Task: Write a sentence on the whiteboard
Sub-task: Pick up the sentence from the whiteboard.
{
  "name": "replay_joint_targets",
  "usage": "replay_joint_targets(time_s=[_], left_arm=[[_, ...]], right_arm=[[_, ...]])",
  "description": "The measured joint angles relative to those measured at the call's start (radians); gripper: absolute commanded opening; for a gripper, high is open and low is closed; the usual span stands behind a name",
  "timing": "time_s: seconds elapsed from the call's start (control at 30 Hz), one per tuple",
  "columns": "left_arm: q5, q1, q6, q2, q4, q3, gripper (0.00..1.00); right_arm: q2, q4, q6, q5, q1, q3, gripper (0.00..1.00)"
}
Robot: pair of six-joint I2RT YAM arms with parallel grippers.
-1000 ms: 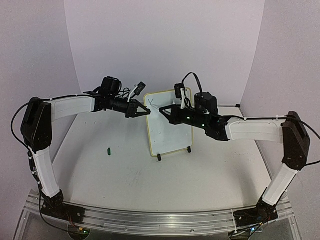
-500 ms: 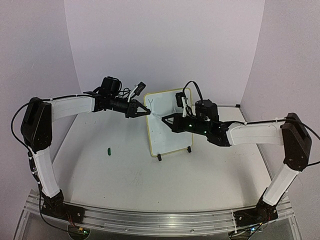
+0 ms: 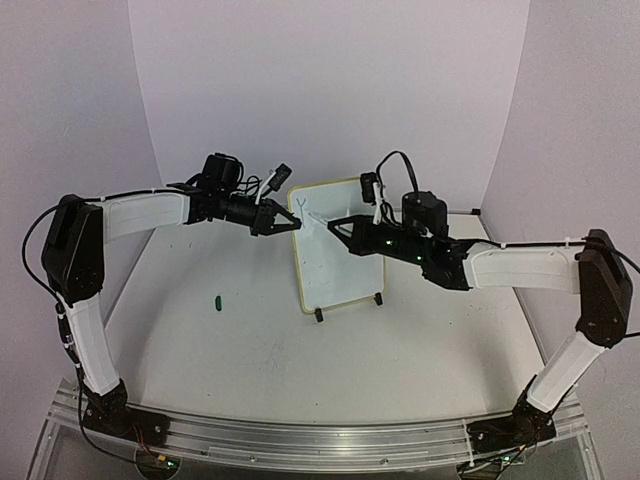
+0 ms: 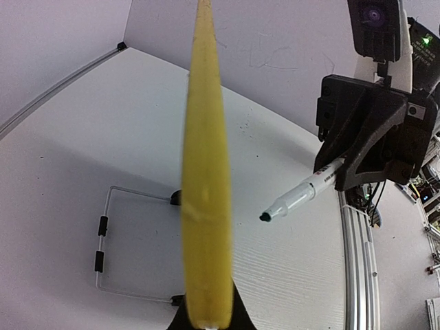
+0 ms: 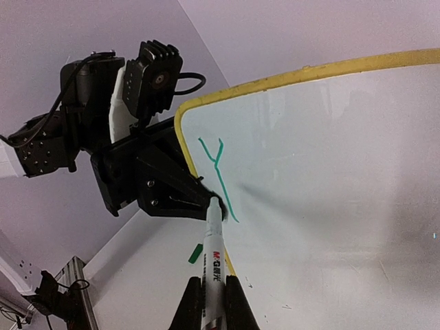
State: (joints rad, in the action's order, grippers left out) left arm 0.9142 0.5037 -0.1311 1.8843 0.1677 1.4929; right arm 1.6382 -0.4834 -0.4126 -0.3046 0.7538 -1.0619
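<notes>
Holds the whiteboard (image 3: 340, 270) upright near mid-table on its small black feet (image 3: 318, 315), with the left gripper (image 3: 292, 224) pinched tight onto the upper left edge of the yellow frame (image 4: 205, 172). Reaches there with the left arm bent at the elbow: upper link rising from the base, white forearm running level toward the centre. Mirrors that on the right: elbow high at the table's right side, forearm stretched level and leftward, wrist turned toward the board face. Grips a white marker (image 3: 320, 220) in the right gripper (image 3: 333, 225), jaws closed around the barrel, dark tip aimed at the board's top left corner, just beside the left gripper's fingers. Shows a small gap between tip and board in the left wrist view. Has of the sentence (image 5: 218, 172) only a green "Y", close to that corner. Has a small green piece (image 3: 217, 299) lying on the table (image 3: 200, 360), well apart to the board's left.
</notes>
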Motion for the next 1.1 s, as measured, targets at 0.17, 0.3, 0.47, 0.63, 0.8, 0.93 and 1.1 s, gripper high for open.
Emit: replay_joint_targets(time_s=[0.17, 0.3, 0.47, 0.63, 0.8, 0.93, 1.1], left_arm=[[0.000, 0.000, 0.000, 0.000, 0.000, 0.000, 0.00], [0.000, 0.000, 0.000, 0.000, 0.000, 0.000, 0.00], [-0.001, 0.000, 0.000, 0.000, 0.000, 0.000, 0.00], [-0.002, 0.000, -0.002, 0.000, 0.015, 0.006, 0.00], [-0.002, 0.000, -0.003, 0.000, 0.016, 0.007, 0.00], [-0.002, 0.000, -0.004, 0.000, 0.016, 0.007, 0.00], [-0.003, 0.000, -0.003, 0.000, 0.016, 0.007, 0.00]], right_arm=[[0.019, -0.001, -0.008, 0.000, -0.013, -0.015, 0.00], [0.034, -0.001, -0.009, 0.000, -0.020, -0.028, 0.00], [0.053, -0.002, -0.011, -0.004, -0.025, -0.044, 0.00], [0.070, -0.003, -0.011, -0.026, -0.025, -0.062, 0.00], [0.081, -0.004, -0.011, -0.046, -0.025, -0.064, 0.00], [0.081, -0.005, -0.015, -0.050, -0.025, -0.057, 0.00], [0.080, -0.006, -0.015, -0.051, -0.025, -0.023, 0.00]])
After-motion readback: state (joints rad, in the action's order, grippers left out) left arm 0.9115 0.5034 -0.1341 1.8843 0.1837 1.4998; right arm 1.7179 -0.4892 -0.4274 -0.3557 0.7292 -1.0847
